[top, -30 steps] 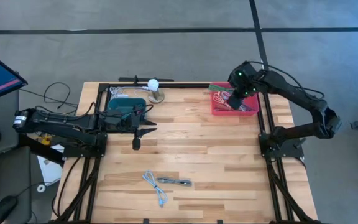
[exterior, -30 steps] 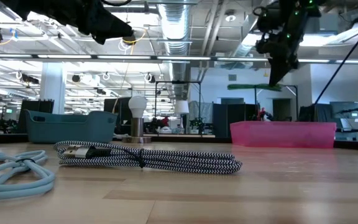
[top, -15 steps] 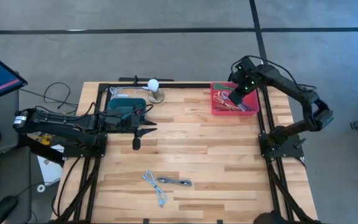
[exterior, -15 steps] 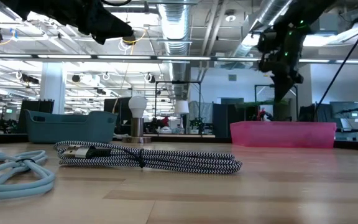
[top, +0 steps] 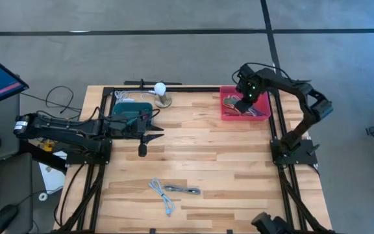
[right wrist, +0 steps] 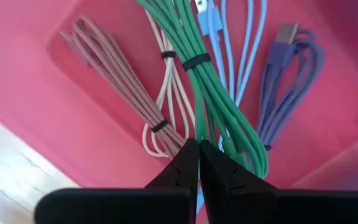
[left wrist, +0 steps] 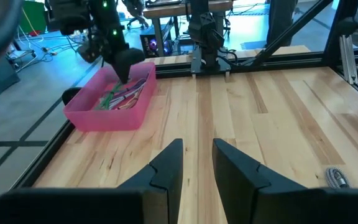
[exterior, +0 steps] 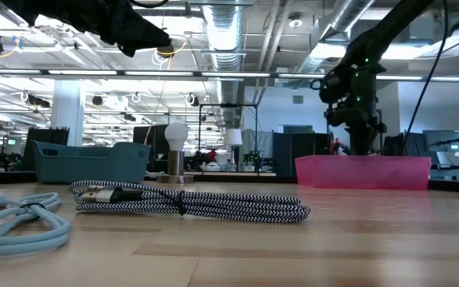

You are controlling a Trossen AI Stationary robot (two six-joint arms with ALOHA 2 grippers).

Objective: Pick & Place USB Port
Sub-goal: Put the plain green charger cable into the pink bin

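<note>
A pink bin [top: 227, 114] at the table's far right holds several bundled USB cables: green [right wrist: 213, 93], dusty pink [right wrist: 114, 74], white, light blue and purple [right wrist: 291, 81]. My right gripper [right wrist: 197, 146] reaches down into the bin [left wrist: 107, 115] and is shut on the green cable. In the low view the bin wall [exterior: 362, 171] hides its fingertips. My left gripper [left wrist: 196, 155] hovers open and level over the table's left half [top: 156, 134], holding nothing. My right gripper pinches the green cable bundle near its looped end [right wrist: 224, 144], only at the fingertips. The fingers come from above and point down. The cable lies in the pink bin, stretched over the other cables.
A braided black-and-white cable [exterior: 190, 203] and a light blue cable [exterior: 22, 225] lie near the table's front edge [top: 174, 191]. A teal bin [top: 133, 109] and a lamp with a white bulb [top: 161, 91] stand at the far left. The table's middle is bare wood.
My right gripper has gone down into the pink bin, tipping until it points straight down, and has stayed shut. The green cable, which hung from it above the bin, now lies inside the bin.
</note>
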